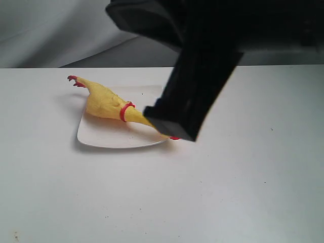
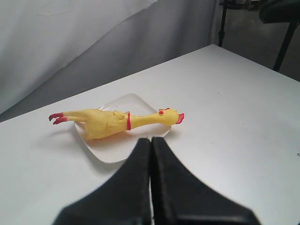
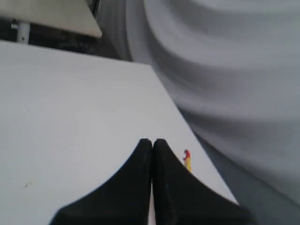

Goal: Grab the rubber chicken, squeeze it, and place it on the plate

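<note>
In the exterior view the rubber chicken (image 1: 107, 103) is lying diagonally across the plate (image 1: 109, 139). Its body is resting on the white surface and its red feet are sticking out past the far corner, since the toy is longer than the plate and cannot sit wholly inside the rim. A black arm (image 1: 197, 76) is crossing close to the camera and covering the head; it is the right arm.

In the left wrist view the left gripper (image 2: 150, 140) is pointing toward the plate with its jaws pressed together and nothing between them, hanging well apart from the toy. The chicken is lying on its side with the red neck band over the plate, and the head and beak are reaching past the rim over the table (image 2: 234, 117).

In the right wrist view the right gripper (image 3: 152, 142) is likewise closed on nothing, facing along the table edge toward a grey backdrop (image 3: 225, 70). A small red-and-yellow scrap is showing just beside it — probably the chicken, but too small to say which end.

With the toy resting on the plate and both grippers empty, the placing is looking finished.
</note>
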Robot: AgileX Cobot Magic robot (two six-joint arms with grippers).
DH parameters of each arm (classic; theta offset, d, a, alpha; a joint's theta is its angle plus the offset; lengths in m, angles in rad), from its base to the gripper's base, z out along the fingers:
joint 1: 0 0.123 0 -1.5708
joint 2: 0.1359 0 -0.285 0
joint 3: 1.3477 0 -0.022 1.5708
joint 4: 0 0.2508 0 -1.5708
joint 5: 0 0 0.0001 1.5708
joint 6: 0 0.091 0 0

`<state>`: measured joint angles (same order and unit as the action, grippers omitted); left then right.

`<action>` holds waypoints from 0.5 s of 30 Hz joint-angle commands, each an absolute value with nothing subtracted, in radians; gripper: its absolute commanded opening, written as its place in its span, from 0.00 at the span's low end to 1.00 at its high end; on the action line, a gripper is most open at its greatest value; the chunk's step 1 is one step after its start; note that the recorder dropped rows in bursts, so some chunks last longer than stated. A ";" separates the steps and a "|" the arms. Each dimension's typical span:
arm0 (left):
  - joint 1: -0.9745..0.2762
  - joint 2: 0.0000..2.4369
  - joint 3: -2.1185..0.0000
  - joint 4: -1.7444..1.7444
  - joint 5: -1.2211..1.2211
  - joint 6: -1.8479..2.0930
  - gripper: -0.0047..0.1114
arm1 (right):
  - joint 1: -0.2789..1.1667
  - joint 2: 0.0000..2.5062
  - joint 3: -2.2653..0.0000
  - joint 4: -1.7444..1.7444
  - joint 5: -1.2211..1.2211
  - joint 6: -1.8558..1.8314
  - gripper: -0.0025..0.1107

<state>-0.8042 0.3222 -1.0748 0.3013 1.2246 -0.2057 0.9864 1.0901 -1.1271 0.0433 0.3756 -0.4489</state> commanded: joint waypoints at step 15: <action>-0.807 0.318 -1.075 0.293 1.221 -0.201 0.04 | 0.990 0.804 -0.938 0.037 0.190 -0.436 0.02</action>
<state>-0.8042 0.3222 -1.0748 0.2994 1.2246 -0.2019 0.9863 0.8086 -0.9447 0.0390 0.2055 -0.4427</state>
